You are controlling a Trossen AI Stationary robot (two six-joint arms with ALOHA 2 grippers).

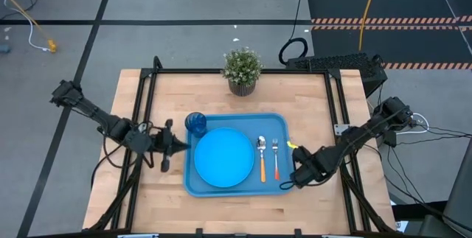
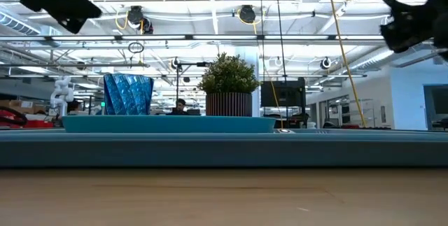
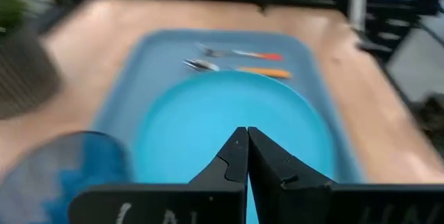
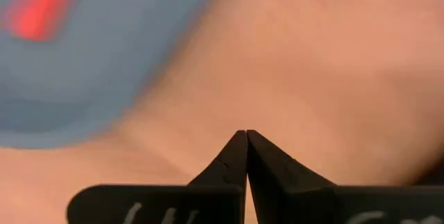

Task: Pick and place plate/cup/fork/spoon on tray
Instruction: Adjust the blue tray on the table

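4 items on tray (image 1: 284, 124) (potted plant (image 1: 242, 70) behind) | L gripper (image 1: 183, 147) pinched empty | R gripper (image 1: 289, 183) same

The high view looks straight down on the whole counter (image 1: 236, 91). The low view sits at counter height, close against the tray (image 2: 210, 149) rim, facing the room beyond. The left wrist view looks across the plate (image 3: 229, 120), which the high view shares. The right wrist view faces the counter closely beside the tray's corner.
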